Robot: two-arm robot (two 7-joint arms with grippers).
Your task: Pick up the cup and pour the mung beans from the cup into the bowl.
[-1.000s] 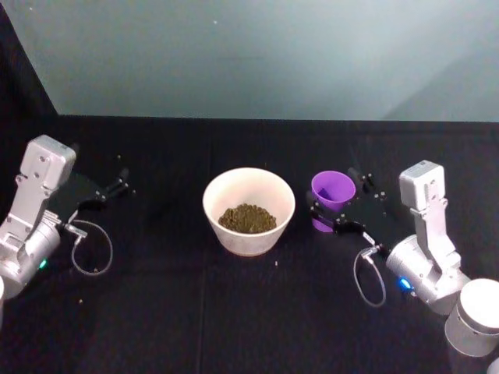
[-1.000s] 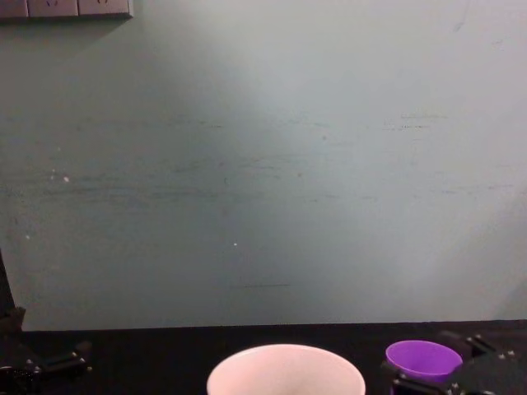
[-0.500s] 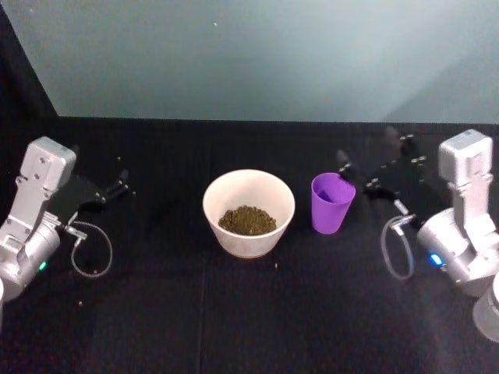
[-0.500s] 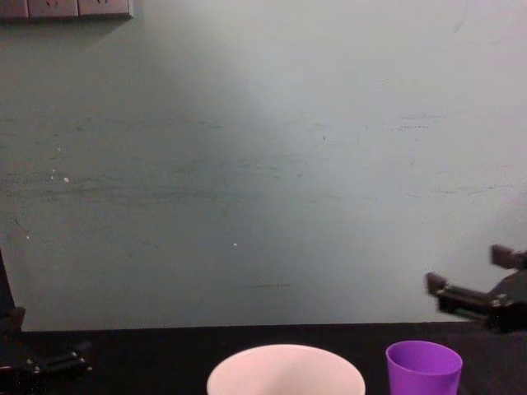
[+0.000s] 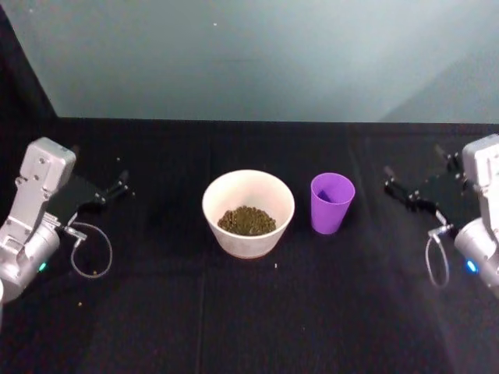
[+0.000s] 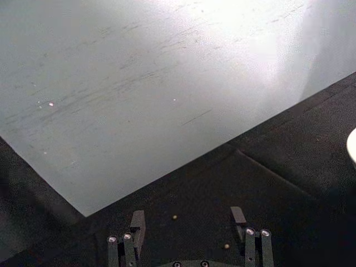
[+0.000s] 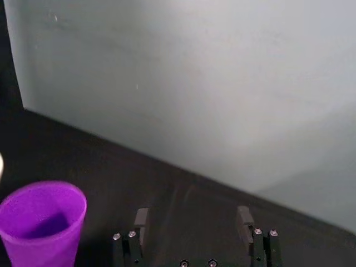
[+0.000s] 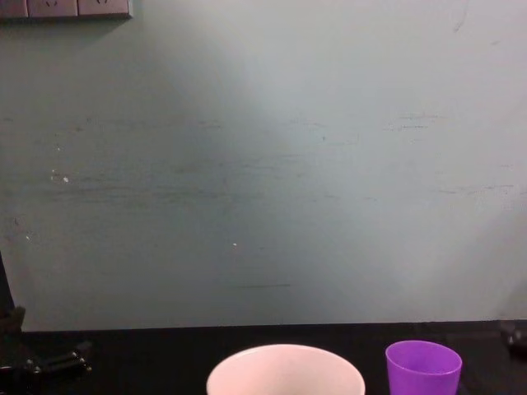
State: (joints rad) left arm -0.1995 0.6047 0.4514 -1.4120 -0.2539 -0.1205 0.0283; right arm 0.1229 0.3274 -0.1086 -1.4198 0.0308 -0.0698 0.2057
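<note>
Standing upright on the counter (image 5: 234, 312), the cup (image 5: 332, 202) is just right of the bowl (image 5: 248, 211); the right gripper (image 5: 417, 183) hovers apart from it, fingers (image 7: 141, 219) spread and empty.

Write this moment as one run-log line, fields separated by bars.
mung beans in bowl | cup upright right of bowl | right gripper open, clear of cup | left gripper open, parked left

The purple cup (image 7: 40, 225) stands upright on the black table (image 7: 111, 172), apart from the right gripper (image 7: 192, 222), whose jaws are spread wide with nothing between them. A pale wall (image 7: 194, 83) rises behind.
</note>
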